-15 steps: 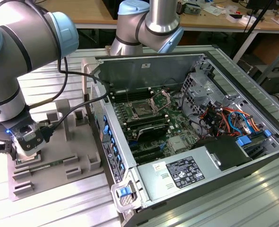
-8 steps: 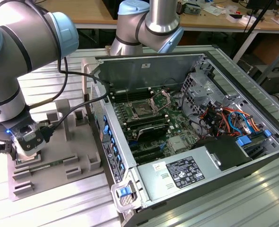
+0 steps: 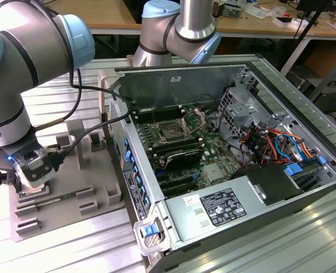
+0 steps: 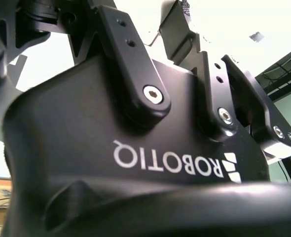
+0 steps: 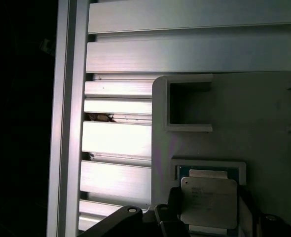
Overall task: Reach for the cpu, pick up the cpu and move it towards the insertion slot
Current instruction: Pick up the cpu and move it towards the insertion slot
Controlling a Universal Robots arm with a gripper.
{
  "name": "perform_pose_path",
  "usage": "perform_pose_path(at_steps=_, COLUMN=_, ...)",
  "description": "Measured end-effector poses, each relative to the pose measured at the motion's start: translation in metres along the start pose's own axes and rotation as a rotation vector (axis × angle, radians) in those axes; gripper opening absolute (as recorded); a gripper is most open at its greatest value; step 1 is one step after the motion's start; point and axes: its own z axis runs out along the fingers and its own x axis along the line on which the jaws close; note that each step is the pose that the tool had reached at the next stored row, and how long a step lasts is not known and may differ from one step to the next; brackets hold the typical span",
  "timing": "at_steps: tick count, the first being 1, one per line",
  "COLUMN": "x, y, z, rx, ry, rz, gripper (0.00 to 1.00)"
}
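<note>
Slatted aluminium forms the table (image 3: 60, 256), its long ribs bright and smooth. On it sits a matt grey tray (image 3: 71, 219) with raised blocks and square pockets. Beside the tray, toward the exterior view's right, stands an open computer case (image 3: 179, 85) of bare sheet metal.

Much is hidden. In the exterior view my arm (image 3: 8, 68) and my gripper (image 3: 32, 173) hang low over the tray's end toward the exterior view's left and cover what lies under them. In the second wrist view my own black housing (image 4: 86, 148), with its link bars and screws, blocks nearly everything. In the first wrist view the space beyond the table's edge is dark and I can make out nothing there. The picture's edge cuts off one rim of the chip.

The chip (image 5: 208, 202) is flat and square, with a dull silver lid and a thin green border. It lies at a grey-edged pocket of the tray. Whether it rests there or is raised a little, I cannot tell.

My jaws are about half open. One dark finger (image 5: 174, 219) runs along each side of the chip with no gap showing, so I hold it.

The socket (image 3: 171, 132), a dark square in a silver frame with its bracket (image 3: 193, 118) tilted up, is inside the case, well apart from the tray.
</note>
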Motion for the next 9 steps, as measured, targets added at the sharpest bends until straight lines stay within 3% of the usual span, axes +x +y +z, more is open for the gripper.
perform_pose_path(at_steps=9, x=0.0000, y=0.0000, z=0.0002, rx=0.0000, ry=0.0000, rz=0.000, gripper=0.54)
